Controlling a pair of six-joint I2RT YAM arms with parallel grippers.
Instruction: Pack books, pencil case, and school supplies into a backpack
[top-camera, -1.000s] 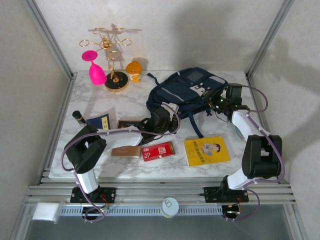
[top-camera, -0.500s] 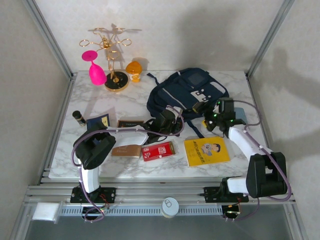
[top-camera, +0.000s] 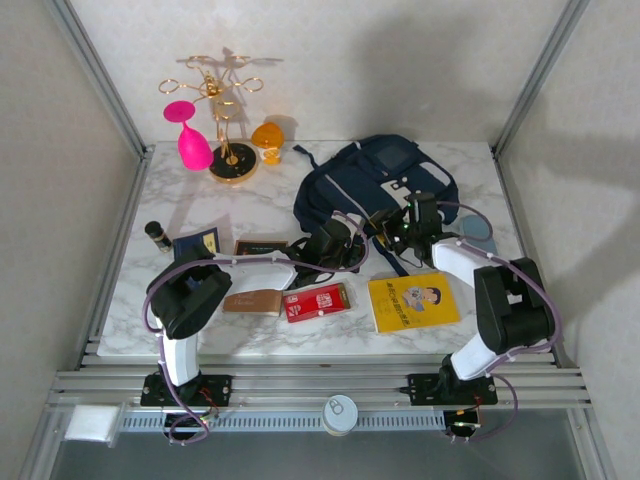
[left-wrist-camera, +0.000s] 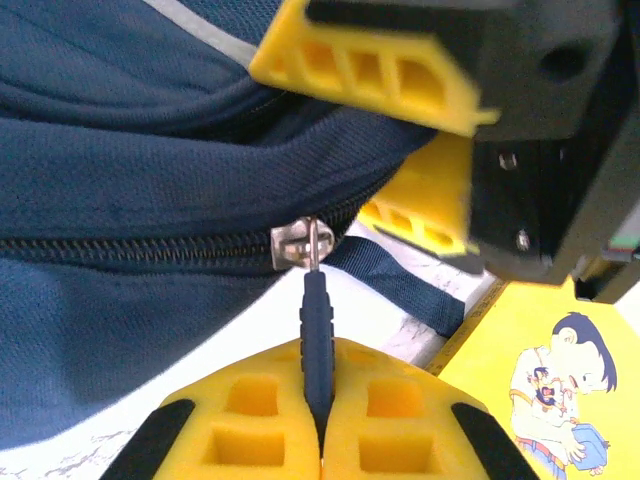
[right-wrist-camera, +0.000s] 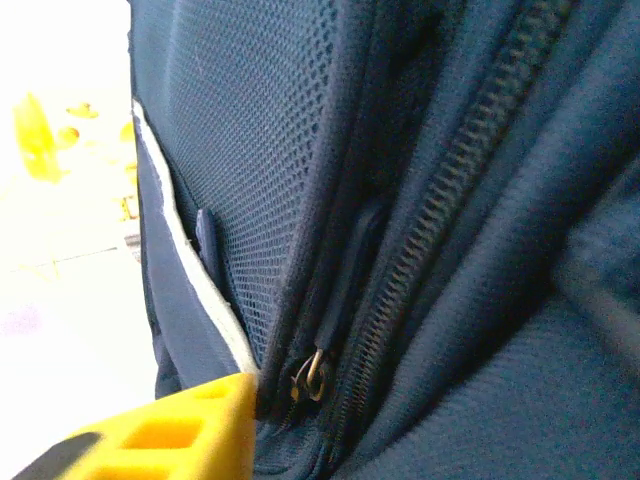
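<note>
**Backpack** (top-camera: 372, 178). Navy fabric with white patches. Lay slumped at the far middle of the table (top-camera: 255, 205). Showed a closed dark zipper run, a metal slider and a navy zipper pull (left-wrist-camera: 316, 320) in the left wrist view. No brand lettering legible.

**Left tool** (left-wrist-camera: 320, 400). Clamped tight on the zipper pull, held straight between the yellow fingertips, at the backpack's near edge.

**Right tool** (top-camera: 397, 222). Set against the backpack's near right side, just beside the left tool. Fingers (left-wrist-camera: 370, 68) stood apart with navy fabric between them. Gripping or merely straddling: could not tell.

**Yellow book** (top-camera: 413, 300). Lay flat near the right arm, cartoon figure on the cover. Title print too small to read.

**Red box** (top-camera: 316, 301). Lay between a brown oblong (top-camera: 252, 302) and the yellow book. White label, wording illegible.

**Brown book** (top-camera: 262, 246). Lay just beyond the left arm.

**Navy booklet** (top-camera: 197, 243). Yellow label, unreadable. Lay near a black cylinder (top-camera: 157, 235).

**Pencil case** (top-camera: 483, 240). Grey-blue, right of the backpack, partly hidden by the right arm.

**Far left corner.** Held a pink glass (top-camera: 190, 140) beside a gold rack (top-camera: 222, 120).
</note>
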